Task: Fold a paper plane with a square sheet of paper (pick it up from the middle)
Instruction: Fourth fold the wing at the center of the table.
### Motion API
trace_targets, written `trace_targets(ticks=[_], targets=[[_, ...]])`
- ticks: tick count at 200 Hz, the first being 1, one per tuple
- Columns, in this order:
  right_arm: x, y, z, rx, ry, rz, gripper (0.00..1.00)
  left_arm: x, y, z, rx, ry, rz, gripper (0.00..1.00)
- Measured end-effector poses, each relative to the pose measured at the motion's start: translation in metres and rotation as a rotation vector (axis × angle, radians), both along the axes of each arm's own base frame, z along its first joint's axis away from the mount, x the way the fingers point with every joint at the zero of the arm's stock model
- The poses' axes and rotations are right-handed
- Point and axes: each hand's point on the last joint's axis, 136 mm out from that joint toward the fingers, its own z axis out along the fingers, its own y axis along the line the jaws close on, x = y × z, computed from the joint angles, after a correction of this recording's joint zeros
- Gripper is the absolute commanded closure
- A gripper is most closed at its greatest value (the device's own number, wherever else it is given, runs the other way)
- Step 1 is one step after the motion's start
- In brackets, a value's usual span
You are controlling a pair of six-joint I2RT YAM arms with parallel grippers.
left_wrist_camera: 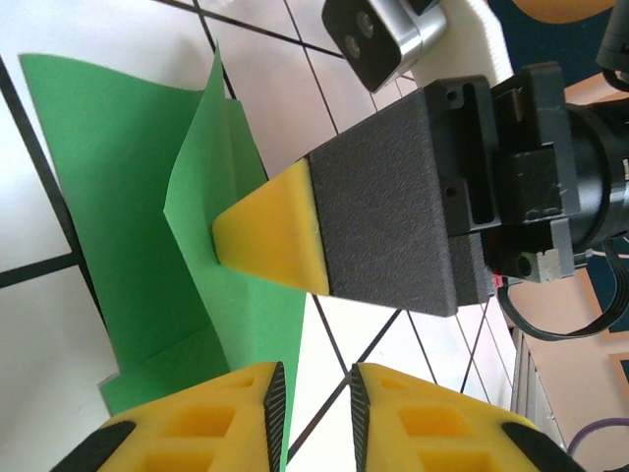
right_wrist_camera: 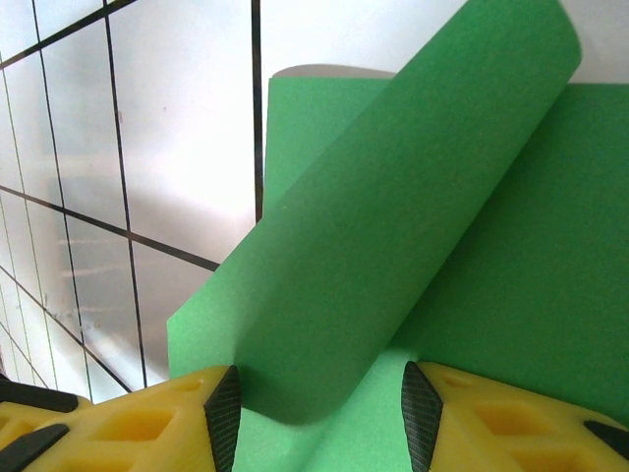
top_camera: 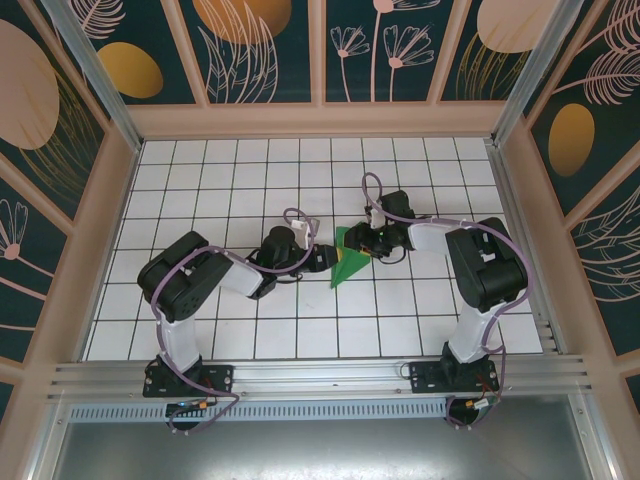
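The white-tiled counter (top_camera: 200,190) carries everything, with the left arm (top_camera: 190,275) and right arm (top_camera: 485,265) both bent in toward its middle. Between them lies the square sheet of paper (top_camera: 350,265), green and part-folded into a pointed shape. Most of it rests flat on the tiles, but one flap (right_wrist_camera: 393,226) curls up in a loose roll with no sharp crease. The right end effector (right_wrist_camera: 319,398) is open and straddles that roll without pinching it; the left wrist view shows one of its yellow fingertips (left_wrist_camera: 265,236) pressed down on the sheet. The left end effector (left_wrist_camera: 314,413) hovers at the sheet's near edge, its jaws slightly apart and gripping nothing. The main risk, I judge, is the curled flap. Flattened off its intended line, it would crease crooked, or the thin sheet could slide on the smooth tiles under one fingertip and wrinkle.
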Motion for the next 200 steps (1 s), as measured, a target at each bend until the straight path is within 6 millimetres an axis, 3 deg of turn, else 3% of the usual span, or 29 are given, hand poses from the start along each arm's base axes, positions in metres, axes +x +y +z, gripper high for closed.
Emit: trace_targets(ticks=[35,61,90,130,200], targets=[[0.000,0.000,0.000,0.000,0.000,0.000,0.49,0.005,0.006,-0.008,0.035,0.013,0.045,0.62],[0.000,0.000,0.000,0.000,0.000,0.000,0.49,0.006,0.005,-0.016,0.042,0.037,0.047,0.61],[0.000,0.000,0.000,0.000,0.000,0.000,0.49,0.006,-0.001,-0.027,0.049,0.068,0.029,0.64],[0.000,0.000,0.000,0.000,0.001,0.000,0.49,0.012,-0.009,-0.030,0.051,0.077,0.017,0.64],[0.000,0.000,0.000,0.002,0.004,-0.006,0.49,0.017,-0.020,-0.033,0.056,0.093,-0.020,0.74]])
